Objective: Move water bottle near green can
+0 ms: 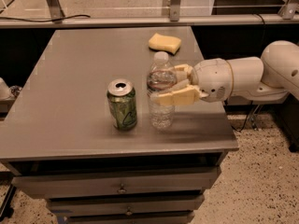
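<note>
Water bottle (pixel 161 114) – clear, ribbed, white-capped – upright on the grey table (pixel 74 69), near its front right part. It is just right of the green can (pixel 122 104), with a narrow gap between them, and it rises above the can's silver top. The gripper (pixel 166 84) brackets the bottle at mid-height. One tan finger (pixel 178 97) lies across the side nearer the camera, and the other shows behind the bottle's right shoulder. The jaws are closed in on the bottle, pinching its body between them. The bottle's base appears to be at the table surface (whether it bears on the surface or is held just clear cannot be told).

The white arm (pixel 243 76) enters from the right edge. It reaches roughly level over the table's right side, its rounded wrist housing just right of the bottle and the fingers pointing left.

A yellow sponge (pixel 164 43) lies well behind the bottle, near the table's far edge. Drawer fronts (pixel 121 188) are visible under the tabletop.
</note>
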`<state>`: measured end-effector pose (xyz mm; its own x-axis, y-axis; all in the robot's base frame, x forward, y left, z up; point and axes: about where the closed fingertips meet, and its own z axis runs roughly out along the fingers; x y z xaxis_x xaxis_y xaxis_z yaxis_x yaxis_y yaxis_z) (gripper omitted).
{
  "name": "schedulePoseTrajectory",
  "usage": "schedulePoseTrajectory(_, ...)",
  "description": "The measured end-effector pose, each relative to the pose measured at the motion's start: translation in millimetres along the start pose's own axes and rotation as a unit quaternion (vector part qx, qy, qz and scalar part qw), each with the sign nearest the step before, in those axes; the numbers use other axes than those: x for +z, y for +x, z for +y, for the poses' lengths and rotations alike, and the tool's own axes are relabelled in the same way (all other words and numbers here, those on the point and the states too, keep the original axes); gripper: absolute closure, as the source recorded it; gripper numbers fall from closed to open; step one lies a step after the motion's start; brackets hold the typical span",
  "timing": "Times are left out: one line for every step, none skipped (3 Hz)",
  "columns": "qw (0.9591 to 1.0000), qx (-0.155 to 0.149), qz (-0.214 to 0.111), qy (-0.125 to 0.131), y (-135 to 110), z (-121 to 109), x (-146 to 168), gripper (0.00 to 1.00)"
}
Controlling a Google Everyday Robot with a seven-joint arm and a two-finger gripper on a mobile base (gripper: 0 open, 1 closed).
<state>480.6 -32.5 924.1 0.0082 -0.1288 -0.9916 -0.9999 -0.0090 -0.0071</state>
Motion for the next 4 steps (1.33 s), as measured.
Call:
schedulePoseTrajectory(1.0,0.001,0.001,0.001,-0.1,0.0,-0.6,0.83)
schedulePoseTrajectory(1.0,0.002,0.001,0.001,0.3,0.2,-0.6,0.59)
schedulePoseTrajectory(1.0,0.004,0.002,0.002,1.6,1.4,-0.3,0.36)
schedulePoseTrajectory(1.0,0.005,0.002,0.002,2.2,2.4,0.0,0.12)
